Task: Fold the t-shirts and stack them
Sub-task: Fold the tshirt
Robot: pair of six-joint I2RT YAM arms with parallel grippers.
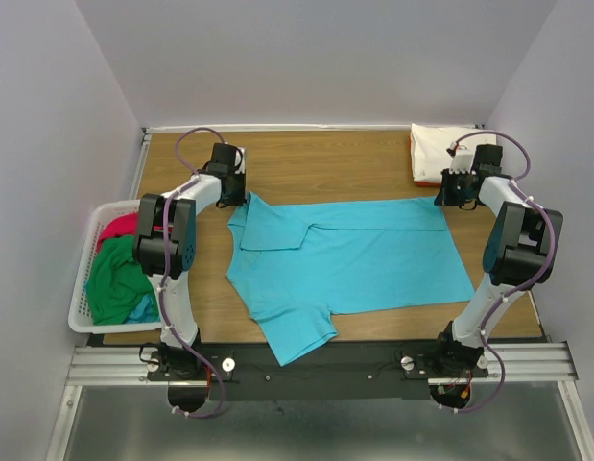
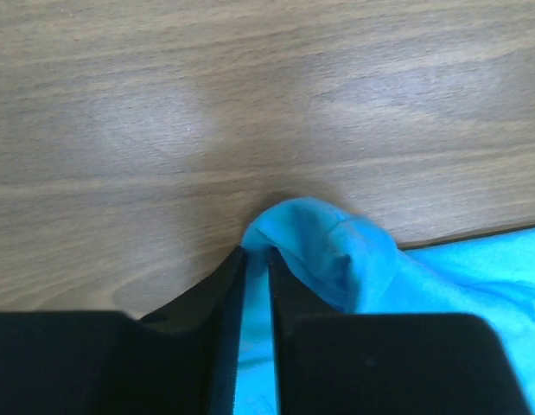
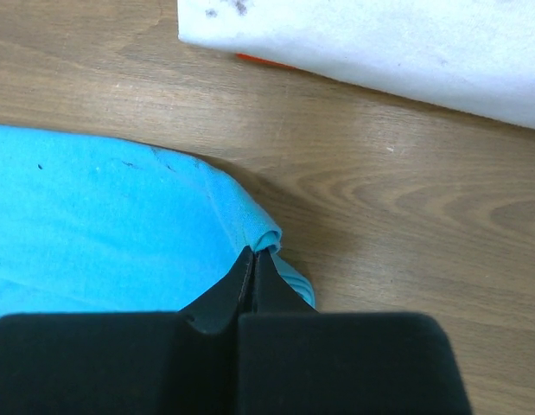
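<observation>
- My left gripper (image 2: 257,256) is down at the wooden table (image 2: 163,104). Its jaws are drawn almost together, with only a thin slit between them.
- A bunched fold of the turquoise t-shirt (image 1: 354,264) fills that slit, so I have the cloth pinched there. From above, this grip sits at the shirt's far left corner.
- My right gripper (image 3: 254,256) has its jaws pressed flat together on the shirt's far right corner. The hem curls into a small roll right at the tips.
- The turquoise t-shirt lies spread across the middle of the table between my two arms. A strip along its far edge is doubled over, and one sleeve reaches toward the near edge.
- The cream-white t-shirt (image 1: 442,146) lies folded at the table's far right corner, just beyond my right gripper and apart from the turquoise one. A sliver of orange cloth (image 3: 265,60) shows under its edge.
- The white basket (image 1: 83,279) sits on the table's near left part, jutting out over the left edge, beside my left arm. It holds the red t-shirt (image 1: 119,228) at the far end and the green t-shirt (image 1: 112,274) nearer, both in loose heaps.
</observation>
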